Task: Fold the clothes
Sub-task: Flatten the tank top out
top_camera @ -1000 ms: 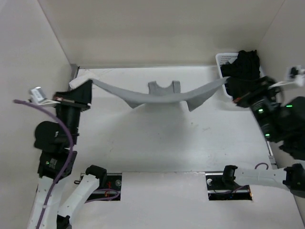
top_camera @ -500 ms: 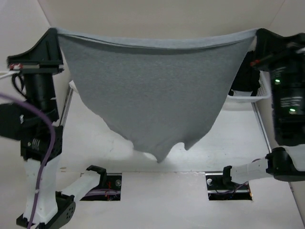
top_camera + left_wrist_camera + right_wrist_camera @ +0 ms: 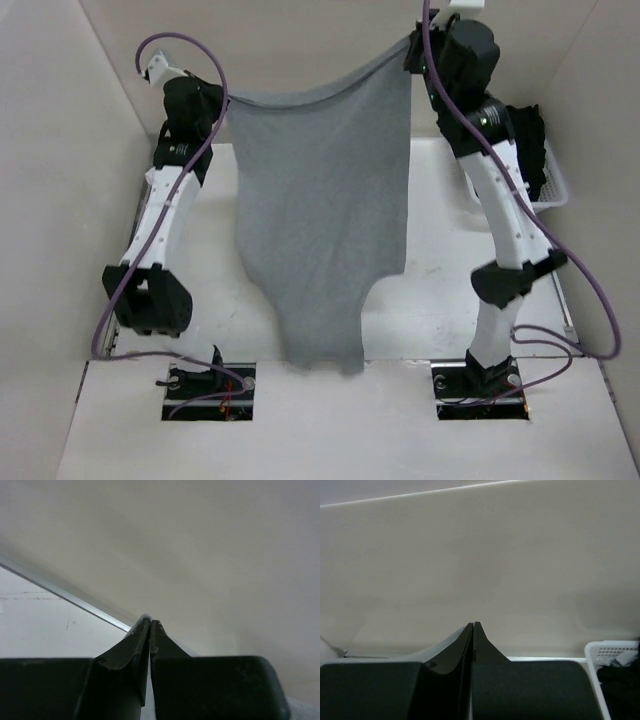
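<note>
The clothes (image 3: 320, 200), a light grey tank top, hang in the air as one long sheet in the top view. The strap end dangles near the table's front edge. My left gripper (image 3: 222, 100) is shut on the top left corner of the upper edge, and my right gripper (image 3: 412, 45) is shut on the top right corner, clearly higher. In the left wrist view the gripper (image 3: 150, 622) has its jaws pressed together with a sliver of pale fabric at the tips. The right wrist view shows that gripper (image 3: 473, 625) pressed shut too, the fabric barely visible.
A white basket (image 3: 553, 185) stands at the back right of the table (image 3: 200, 290) with a black garment (image 3: 530, 130) in it; both basket (image 3: 615, 650) and garment (image 3: 620, 680) show in the right wrist view. Beige walls enclose three sides.
Both arms have drawn closer together toward the back. The garment, stretched wide half a second ago, now hangs narrower and longer.
</note>
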`<state>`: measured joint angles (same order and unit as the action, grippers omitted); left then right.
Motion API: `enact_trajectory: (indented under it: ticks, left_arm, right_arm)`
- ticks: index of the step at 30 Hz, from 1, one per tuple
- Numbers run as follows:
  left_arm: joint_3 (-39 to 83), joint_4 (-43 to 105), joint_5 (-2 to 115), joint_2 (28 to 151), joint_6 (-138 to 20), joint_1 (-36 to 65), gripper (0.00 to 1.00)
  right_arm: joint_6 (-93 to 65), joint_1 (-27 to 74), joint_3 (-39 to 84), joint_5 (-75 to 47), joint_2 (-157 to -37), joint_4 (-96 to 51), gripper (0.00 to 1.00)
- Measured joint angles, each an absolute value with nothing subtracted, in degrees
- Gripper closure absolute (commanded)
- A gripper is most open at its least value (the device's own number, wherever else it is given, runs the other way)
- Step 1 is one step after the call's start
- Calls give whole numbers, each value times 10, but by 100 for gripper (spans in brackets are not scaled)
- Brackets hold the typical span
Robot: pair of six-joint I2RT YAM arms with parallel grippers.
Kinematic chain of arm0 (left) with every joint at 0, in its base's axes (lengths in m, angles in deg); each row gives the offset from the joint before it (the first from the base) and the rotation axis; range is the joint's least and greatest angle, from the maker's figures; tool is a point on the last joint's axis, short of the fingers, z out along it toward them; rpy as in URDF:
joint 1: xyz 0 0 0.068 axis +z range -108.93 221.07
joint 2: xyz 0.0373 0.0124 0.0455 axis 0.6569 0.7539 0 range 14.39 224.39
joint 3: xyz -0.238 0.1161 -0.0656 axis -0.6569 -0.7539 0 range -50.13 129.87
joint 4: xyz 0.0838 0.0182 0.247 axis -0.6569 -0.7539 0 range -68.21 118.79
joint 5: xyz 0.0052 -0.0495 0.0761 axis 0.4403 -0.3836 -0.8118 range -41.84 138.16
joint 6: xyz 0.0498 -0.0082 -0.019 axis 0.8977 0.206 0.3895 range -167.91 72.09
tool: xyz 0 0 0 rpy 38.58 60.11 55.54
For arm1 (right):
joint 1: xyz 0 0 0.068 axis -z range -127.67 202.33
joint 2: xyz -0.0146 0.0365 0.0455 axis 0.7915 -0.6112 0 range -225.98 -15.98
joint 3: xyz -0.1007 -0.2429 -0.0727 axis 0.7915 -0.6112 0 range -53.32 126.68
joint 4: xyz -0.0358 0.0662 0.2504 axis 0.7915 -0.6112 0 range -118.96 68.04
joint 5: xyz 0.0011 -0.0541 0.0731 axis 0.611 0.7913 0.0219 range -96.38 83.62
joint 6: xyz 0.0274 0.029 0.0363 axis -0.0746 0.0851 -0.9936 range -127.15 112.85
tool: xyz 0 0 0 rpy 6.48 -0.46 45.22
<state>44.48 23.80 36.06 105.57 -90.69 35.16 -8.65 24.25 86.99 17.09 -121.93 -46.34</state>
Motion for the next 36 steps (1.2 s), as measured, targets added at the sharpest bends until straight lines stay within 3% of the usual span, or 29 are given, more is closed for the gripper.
enact_trajectory:
  ticks: [4, 9, 17, 20, 26, 29, 32, 36]
  left_arm:
    - [533, 208, 381, 1115, -912, 362, 98]
    - [599, 218, 388, 1096, -911, 366, 98]
    - [574, 266, 386, 987, -897, 369, 98]
    - [499, 298, 381, 932, -891, 363, 98]
    - [229, 345, 361, 796, -888, 337, 98]
    - [65, 331, 351, 707, -900, 321, 98]
    - [-49, 272, 346, 606, -908, 314, 98]
    - [-109, 184, 342, 461, -914, 307, 98]
  right_arm:
    - [-136, 293, 1001, 113, -1306, -520, 100]
    - [-173, 310, 998, 80, -1276, -520, 100]
    - [-182, 309, 983, 66, -1191, -500, 100]
    - [-183, 307, 859, 75, -1109, -483, 100]
    - [-192, 227, 374, 137, -855, -392, 100]
    - [-210, 156, 189, 177, -761, -382, 100]
    - [-248, 69, 57, 217, -679, -394, 100]
    - [-327, -54, -23, 269, -593, -451, 100]
